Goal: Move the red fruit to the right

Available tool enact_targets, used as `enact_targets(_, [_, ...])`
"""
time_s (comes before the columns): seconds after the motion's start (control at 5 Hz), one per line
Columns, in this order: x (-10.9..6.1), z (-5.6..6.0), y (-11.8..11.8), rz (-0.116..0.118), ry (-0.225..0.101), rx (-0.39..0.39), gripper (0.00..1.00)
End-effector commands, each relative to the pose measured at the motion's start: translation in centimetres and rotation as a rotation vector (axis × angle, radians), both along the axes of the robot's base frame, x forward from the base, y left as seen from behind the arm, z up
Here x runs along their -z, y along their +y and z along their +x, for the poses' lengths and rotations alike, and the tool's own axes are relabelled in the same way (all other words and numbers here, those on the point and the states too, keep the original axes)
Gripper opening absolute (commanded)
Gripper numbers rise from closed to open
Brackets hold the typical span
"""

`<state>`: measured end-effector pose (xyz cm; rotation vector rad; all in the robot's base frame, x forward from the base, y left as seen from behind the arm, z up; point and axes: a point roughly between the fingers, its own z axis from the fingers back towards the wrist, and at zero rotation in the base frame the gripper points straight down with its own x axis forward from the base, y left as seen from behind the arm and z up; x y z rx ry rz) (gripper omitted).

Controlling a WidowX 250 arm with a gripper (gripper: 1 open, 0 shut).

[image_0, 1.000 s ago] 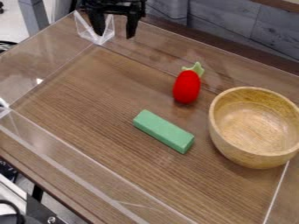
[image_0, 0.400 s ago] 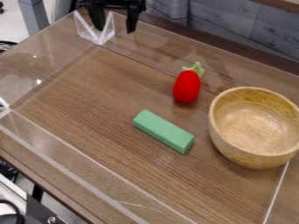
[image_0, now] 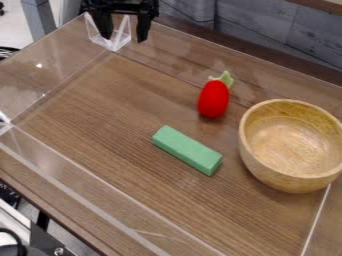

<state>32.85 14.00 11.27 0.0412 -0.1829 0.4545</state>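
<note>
So the wooden table (image_0: 100, 130) takes up most of the view, with the big round wooden bowl (image_0: 291, 147) over on the right. The green block (image_0: 187, 150) lies flat, left of the bowl and nearer the camera. The red fruit (image_0: 213, 99) sits just beside the bowl, on its left, leafy end pointing away. Way up top left, the gripper (image_0: 123, 30) has its jaws spread, nowhere near the fruit.
</note>
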Motion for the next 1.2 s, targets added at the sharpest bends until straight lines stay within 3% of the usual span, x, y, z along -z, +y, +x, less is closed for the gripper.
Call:
enact_targets(0.0, [-3.5, 0.7, -0.3, 0.03, -0.081, -0.047, 1.0])
enact_targets(0.2, [-3.9, 1.5, -1.0, 0.025, -0.083, -0.085, 1.0])
enact_targets(0.6, [-2.9, 1.5, -1.6, 0.046, -0.061, -0.111, 1.0])
enact_targets(0.8, [-3.4, 1.4, -1.2, 0.06, -0.048, -0.108, 1.0])
enact_targets(1.0, [-2.8, 1.5, -2.7, 0.046, -0.02, -0.082, 1.0])
